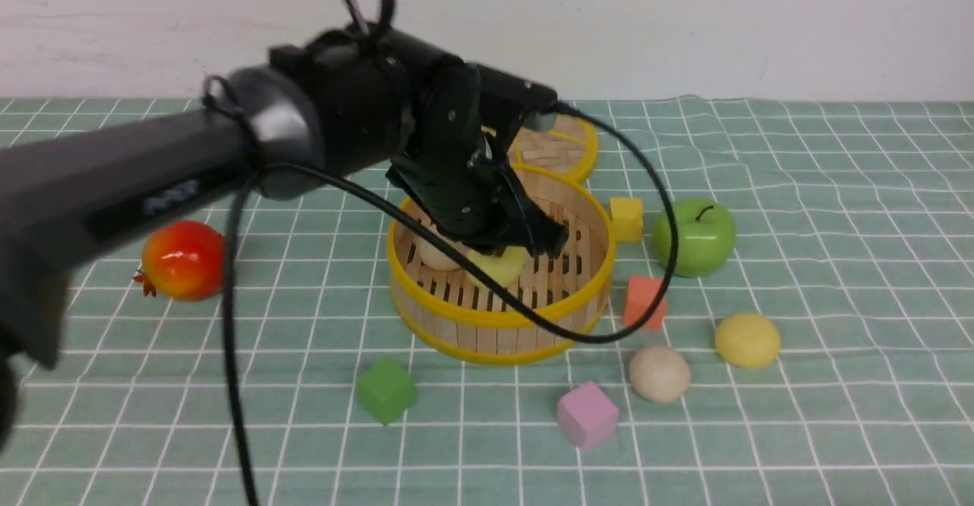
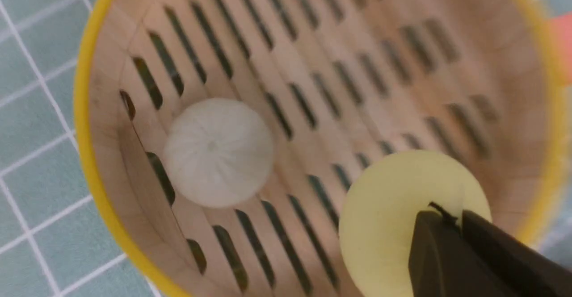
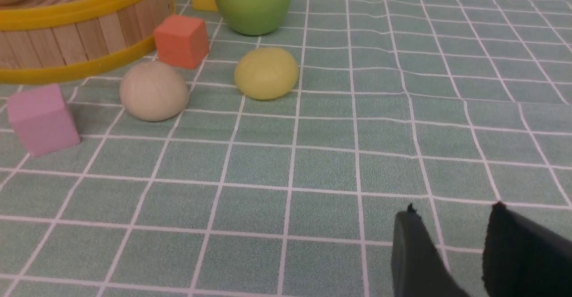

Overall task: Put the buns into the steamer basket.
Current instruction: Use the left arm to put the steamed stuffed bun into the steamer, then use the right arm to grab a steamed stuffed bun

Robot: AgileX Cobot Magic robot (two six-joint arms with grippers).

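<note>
Left gripper (image 2: 460, 225) is closed with nothing between its tips, above the basket (image 1: 501, 317) and over the yellow bun (image 2: 397, 230) inside; the right gripper (image 3: 451, 216) stands open over bare cloth. A pale bun (image 2: 219, 152) also lies in the basket, apart from the yellow one; another pale bun (image 1: 659, 373) and another yellow one (image 1: 747, 341) are on the cloth, on the basket's right side. Lowering those closed tips could press or roll the yellow bun; sweeping the arm out too low could catch the rim and drag the basket; the looping cable (image 1: 609, 336), hanging in front, might snag the rim too. For the right gripper, a hasty reach to the pale bun could knock the pink cube (image 1: 587, 415) or orange cube (image 1: 644, 302), both near it.
</note>
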